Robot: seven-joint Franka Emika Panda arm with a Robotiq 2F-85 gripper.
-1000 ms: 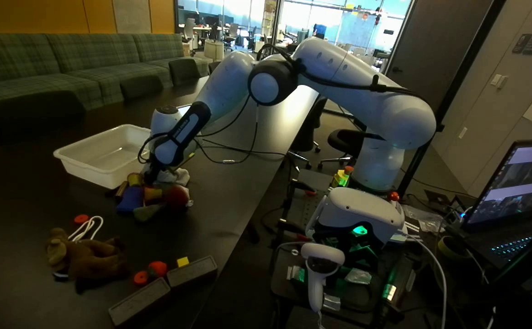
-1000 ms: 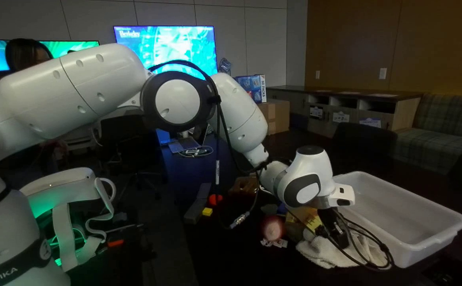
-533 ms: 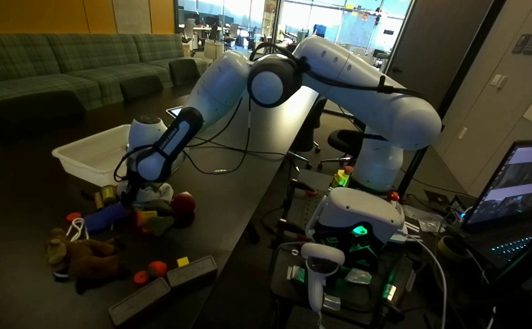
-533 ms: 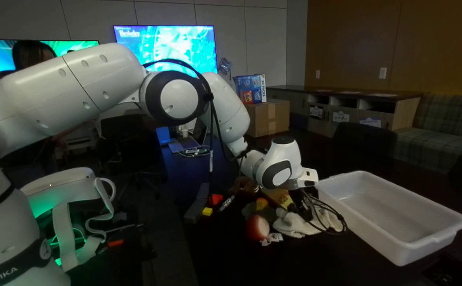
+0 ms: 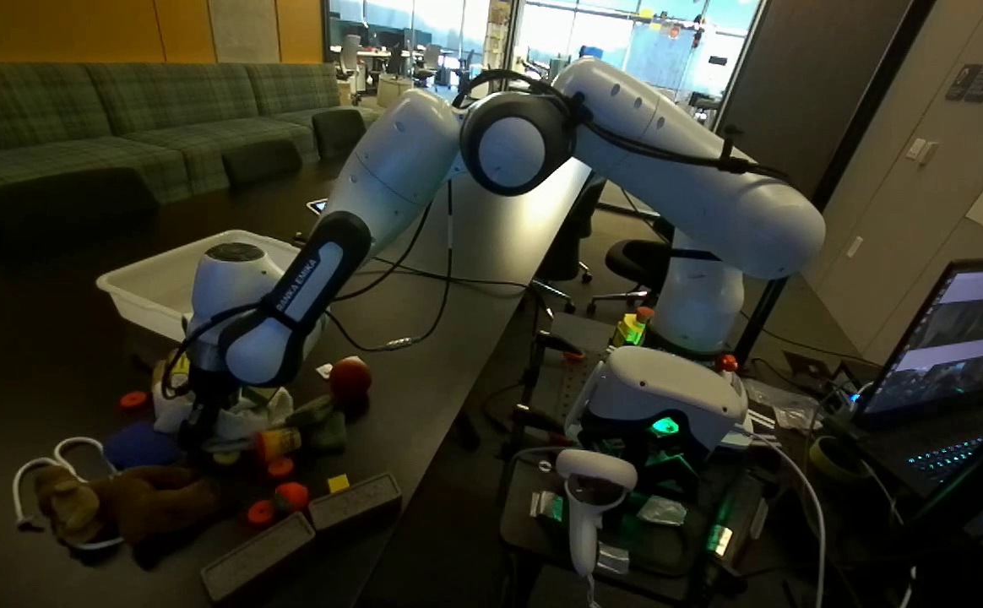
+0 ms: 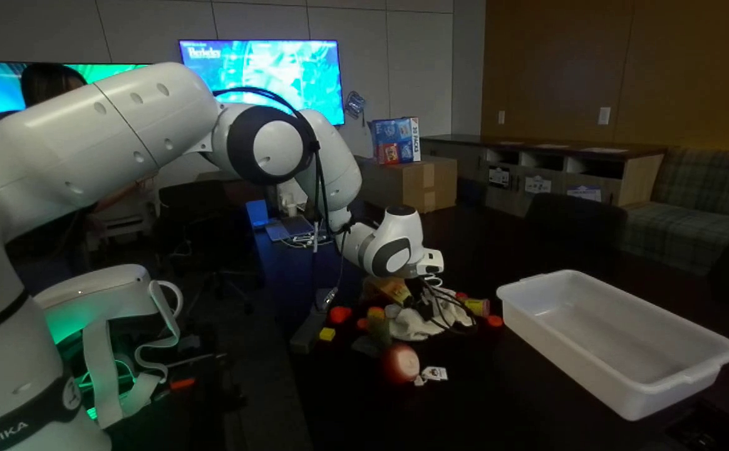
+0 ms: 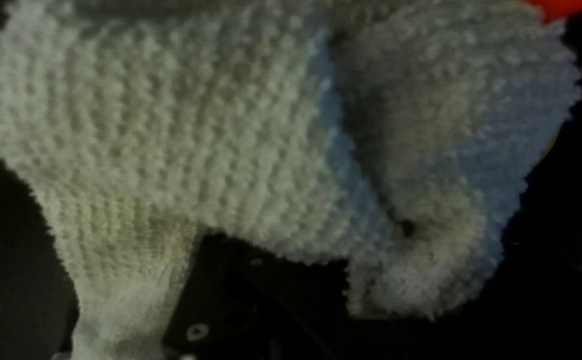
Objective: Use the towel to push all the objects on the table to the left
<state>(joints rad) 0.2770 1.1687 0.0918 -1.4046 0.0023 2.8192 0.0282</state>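
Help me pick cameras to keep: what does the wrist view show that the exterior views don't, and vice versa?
Only the wrist view: the ribbed weave of the towel and a screw head.
Only the exterior views: the white bin, the arm and the brown plush.
Both: the towel, part of the gripper, and something orange-red, though the wrist view leaves unclear which object.

In an exterior view the camera looks down on the counter (image 5: 424, 371), facing along it to a glass wall (image 5: 618, 42). In an exterior view, closer to the arm (image 6: 277, 148), it faces roughly the opposite way, toward wall screens (image 6: 264, 69). Both exterior views share the arm, toys (image 5: 350, 380), bin (image 6: 558, 347) and headset (image 5: 665, 384). The wrist view looks at close range onto the towel (image 7: 196, 130), which fills much of it.
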